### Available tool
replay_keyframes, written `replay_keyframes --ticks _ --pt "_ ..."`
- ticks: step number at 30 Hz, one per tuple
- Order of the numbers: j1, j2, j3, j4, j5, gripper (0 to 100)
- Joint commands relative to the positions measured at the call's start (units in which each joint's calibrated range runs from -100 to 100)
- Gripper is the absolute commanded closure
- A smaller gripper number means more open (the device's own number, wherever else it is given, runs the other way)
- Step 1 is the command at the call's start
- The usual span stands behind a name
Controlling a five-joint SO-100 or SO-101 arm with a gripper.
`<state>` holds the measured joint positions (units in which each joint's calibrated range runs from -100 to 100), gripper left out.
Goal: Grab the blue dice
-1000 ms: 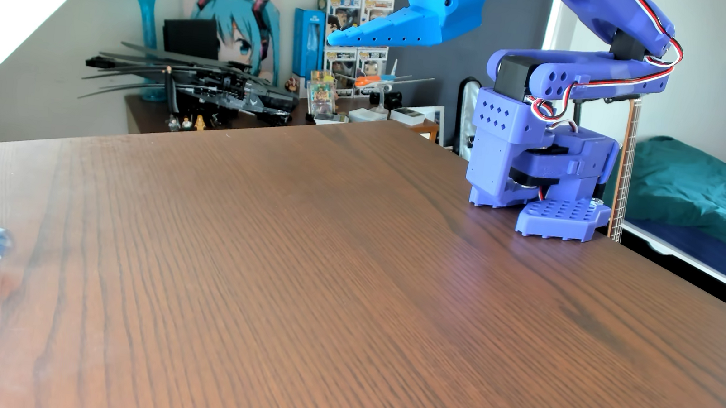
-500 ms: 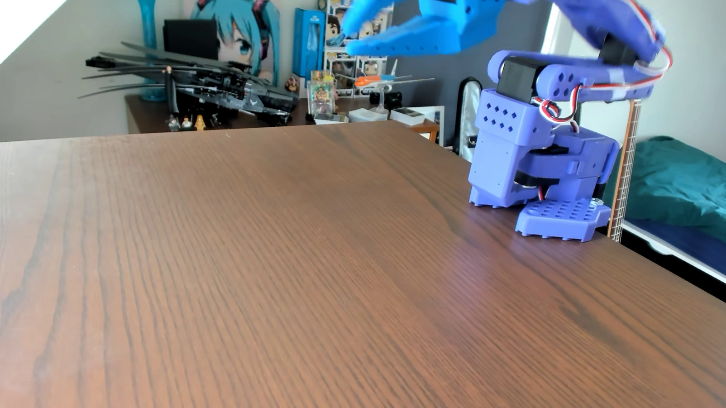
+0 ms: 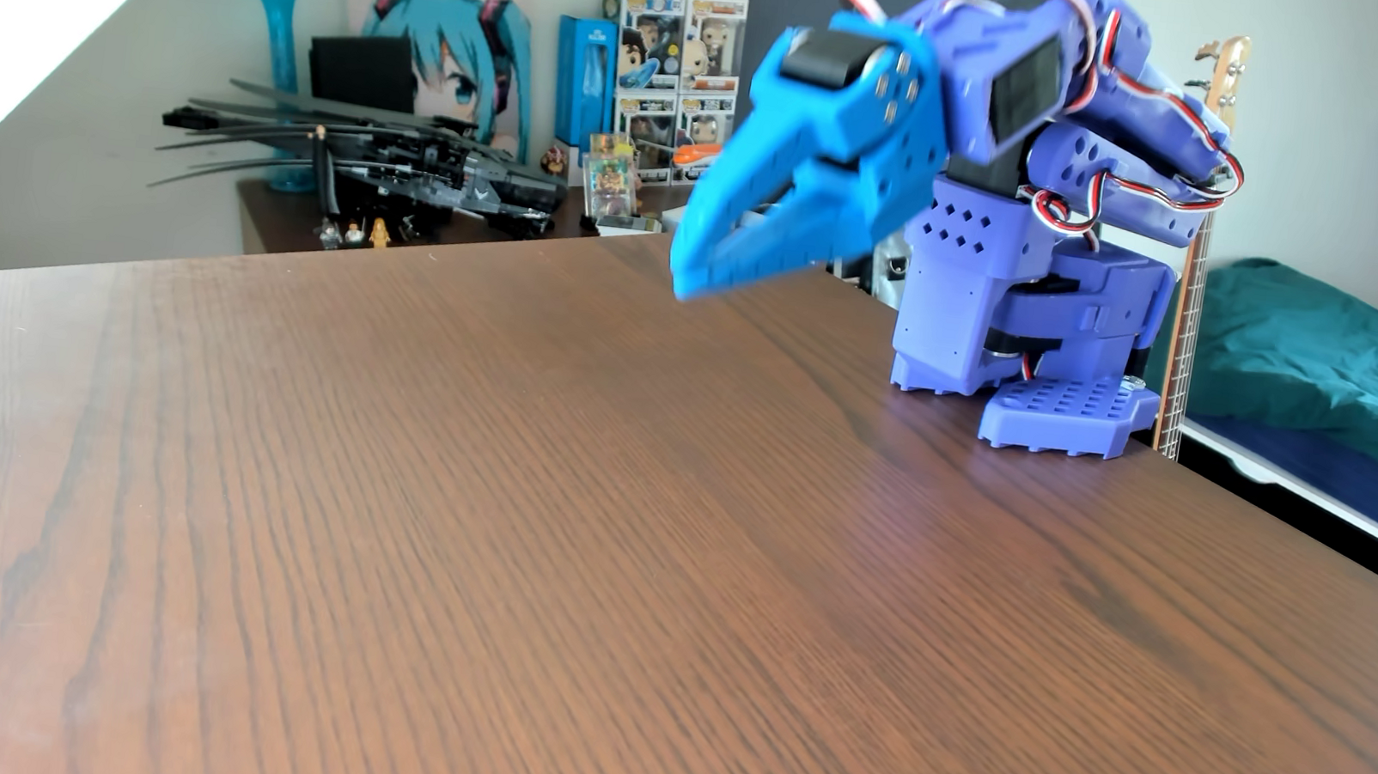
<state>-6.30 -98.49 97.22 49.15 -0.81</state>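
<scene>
My bright blue gripper (image 3: 687, 279) hangs in the air above the far part of the brown wooden table (image 3: 556, 578) and points down and to the left in the other view. Its fingertips meet, so it is shut, with only a narrow slit further up between the fingers. Nothing shows between the tips. The purple arm (image 3: 1055, 141) is folded back over its base (image 3: 1026, 390) at the table's far right. The blue dice is out of view: it shows neither on the table nor in the gripper.
The table's right edge runs close beside the arm's base, with a bed (image 3: 1343, 372) beyond it. Behind the far edge stands a lower desk with a black model aircraft (image 3: 423, 168), boxed figures (image 3: 666, 79) and a blue vase (image 3: 274, 52).
</scene>
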Motion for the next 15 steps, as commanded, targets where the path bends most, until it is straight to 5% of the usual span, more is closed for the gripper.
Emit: replay_keyframes --ticks 1,15 --pt "-0.2 -0.5 1.6 -0.8 -0.2 99" --pt "1.5 0.3 2.1 -0.7 0.5 98"
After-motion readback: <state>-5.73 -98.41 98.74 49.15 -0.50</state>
